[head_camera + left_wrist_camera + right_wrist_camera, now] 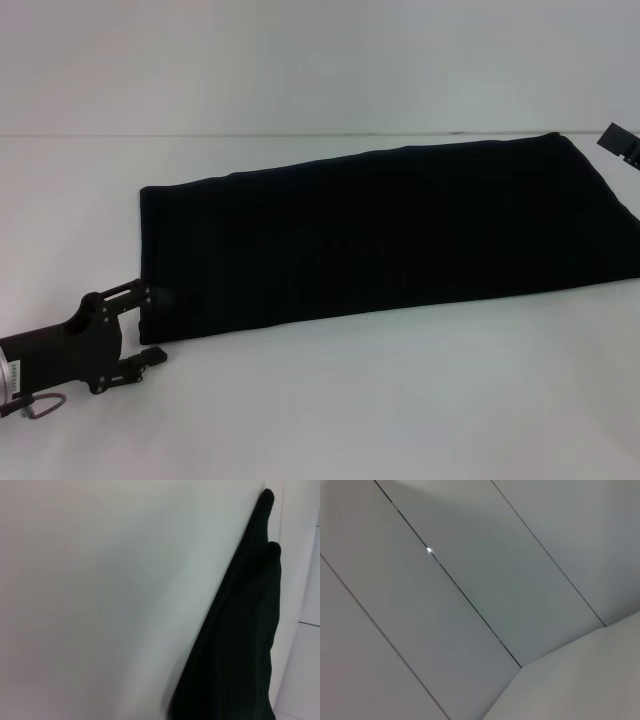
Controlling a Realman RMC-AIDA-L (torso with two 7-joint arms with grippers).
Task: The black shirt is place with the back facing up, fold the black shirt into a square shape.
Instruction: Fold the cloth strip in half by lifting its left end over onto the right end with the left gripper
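Observation:
The black shirt [380, 235] lies flat on the white table [400, 400] as a long band, running from the near left to the far right. In the left wrist view the black shirt [240, 645] shows as a dark wedge on the white table top. My left gripper [152, 322] is at the shirt's near-left corner. It is open, one finger at the shirt's left edge and the other just in front of the corner. Only a small part of my right gripper [620, 145] shows, just beyond the shirt's far-right corner. The right wrist view shows no shirt.
Bare white table surrounds the shirt, with a broad strip in front [420, 400] and a narrower one to the left [70, 220]. A pale panelled wall [470, 580] rises behind the table's far edge.

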